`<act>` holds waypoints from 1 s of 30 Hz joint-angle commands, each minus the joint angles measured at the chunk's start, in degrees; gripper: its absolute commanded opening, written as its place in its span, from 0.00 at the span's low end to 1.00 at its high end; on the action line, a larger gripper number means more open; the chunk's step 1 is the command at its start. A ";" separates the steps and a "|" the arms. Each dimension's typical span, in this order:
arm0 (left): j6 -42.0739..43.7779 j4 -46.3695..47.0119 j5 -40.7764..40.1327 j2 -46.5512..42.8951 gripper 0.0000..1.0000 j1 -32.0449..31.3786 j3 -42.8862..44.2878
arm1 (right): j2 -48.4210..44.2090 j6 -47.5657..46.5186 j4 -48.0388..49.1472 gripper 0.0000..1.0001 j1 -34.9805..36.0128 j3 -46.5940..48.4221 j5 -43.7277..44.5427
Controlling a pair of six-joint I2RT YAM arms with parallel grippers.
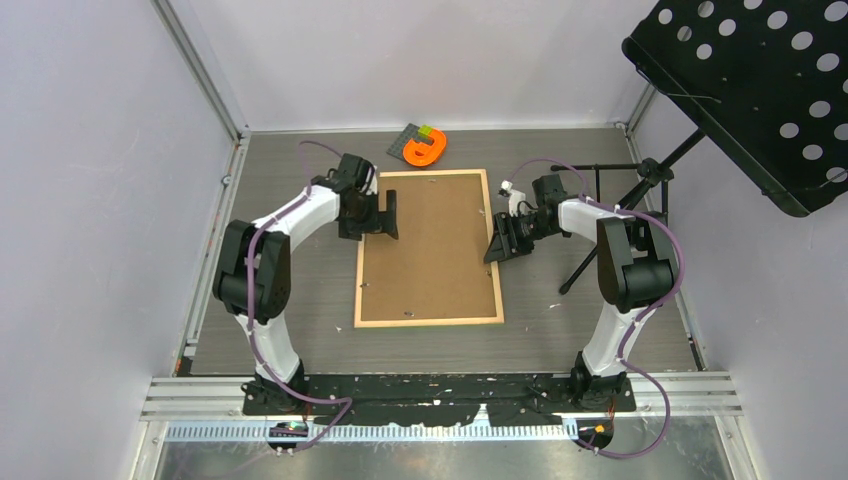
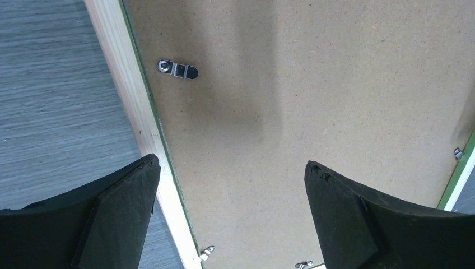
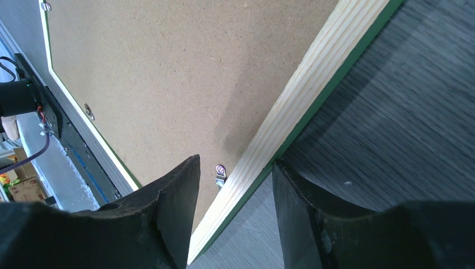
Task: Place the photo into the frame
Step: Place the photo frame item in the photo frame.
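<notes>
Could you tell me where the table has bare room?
Free: grey table strip between the pale wooden frame's near rail and the arm bases. Crowded: far edge, by the orange plastic piece; right side, by black stand legs.

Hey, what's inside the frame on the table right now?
A brown backing board fills the frame, which lies pale wood side up, with small metal clips near its edge. Anything beneath the board is covered, so whether the photo is there cannot be seen.
</notes>
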 commanded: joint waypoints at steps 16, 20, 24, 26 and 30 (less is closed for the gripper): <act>13.64 -3.58 2.77 -12.55 0.98 -0.63 -5.47 | -3.83 -1.30 1.32 0.56 0.43 1.94 0.13; 18.44 -3.72 6.82 -15.80 0.97 -2.19 -11.35 | -4.44 -1.32 2.41 0.56 0.45 1.58 0.49; 21.79 -3.76 8.63 -18.52 0.97 -5.70 -15.49 | -5.57 -1.40 3.21 0.56 0.43 0.80 1.26; 23.89 -4.00 8.23 -19.06 0.97 -7.14 -16.22 | -6.11 -1.45 3.45 0.56 0.43 0.39 1.55; 24.26 -4.37 8.41 -18.74 0.95 -8.12 -16.74 | -7.25 -1.78 3.70 0.56 0.42 -0.44 2.07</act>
